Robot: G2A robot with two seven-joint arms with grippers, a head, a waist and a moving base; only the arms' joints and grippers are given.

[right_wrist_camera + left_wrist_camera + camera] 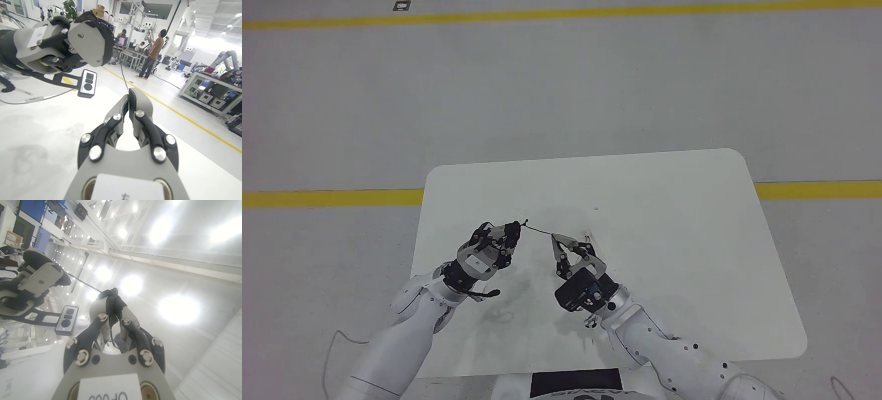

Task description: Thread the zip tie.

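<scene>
Left claw (pixel 510 233) is clamping fully shut on one end of the thin black plastic zip tie (pixel 540 230). Its pads (pixel 105 306) are pressing the dark end piece between them, with no gap showing. Right claw (pixel 129 97) is also closing all the way, ribbed fingertips meeting on the strap's other end.

The tie is spanning the short gap between the two claws as a nearly straight, slightly bowed line. It is hanging clear of the white rounded-corner table (pixel 682 250). Claw tips are angling toward each other, near but not touching, and only the strap is bridging them.

Room around the claws:
- Ahead of both sets of fingertips, bare white top is running well away to the far edge.
- Outboard of the right claw, a wide stretch of tabletop is reaching to the rounded right-hand edge.
- Left claw is sitting near the left-hand edge, with only a narrow strip of table outboard of it.
- Behind the claws, toward the wrists, the near edge is lying close and both forearms are crossing over it.

Past the edges, grey floor is showing. One yellow tape line (pixel 332 198) is passing behind the table on both sides, outboard of each claw. A second yellow line (pixel 542 15) is lying well beyond the far edge.
</scene>
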